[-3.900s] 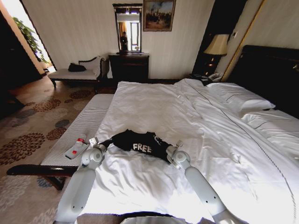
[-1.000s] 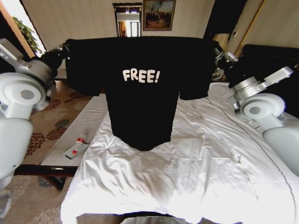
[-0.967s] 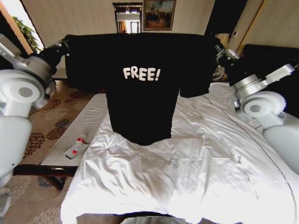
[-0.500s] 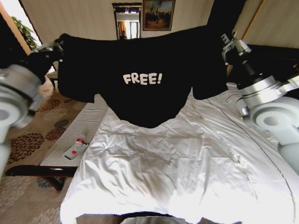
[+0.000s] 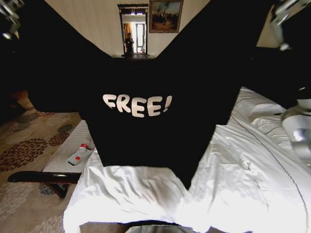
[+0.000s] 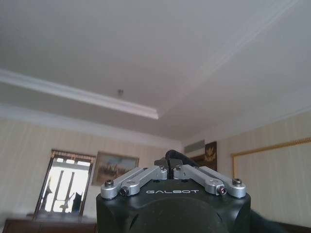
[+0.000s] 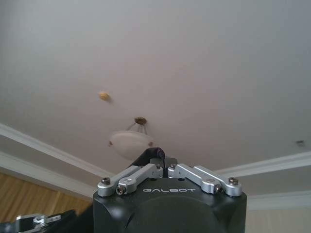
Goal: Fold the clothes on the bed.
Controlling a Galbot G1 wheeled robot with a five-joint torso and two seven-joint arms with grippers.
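The black T-shirt (image 5: 146,82) with white "FREE!" lettering hangs spread wide in the air above the white bed (image 5: 243,184), close in front of the head camera, its hem dangling just over the duvet. My left gripper (image 5: 8,14) holds one upper corner at the top left, and my right gripper (image 5: 281,12) holds the other at the top right. In the left wrist view the left gripper (image 6: 168,168) points at the ceiling, shut on a pinch of black fabric. The right wrist view shows the right gripper (image 7: 163,162) likewise shut on dark cloth.
A striped padded bench (image 5: 73,145) stands along the bed's left side with a small red-and-white object (image 5: 80,154) on it. Patterned carpet (image 5: 24,150) lies to the left. A mirror and dark dresser (image 5: 133,34) stand at the far wall. Pillows (image 5: 262,109) lie at right.
Both grippers have lifted from the bed, raising the shirt from a crumpled heap to spread wide; in the last half second they rose higher and the shirt swung nearer the camera.
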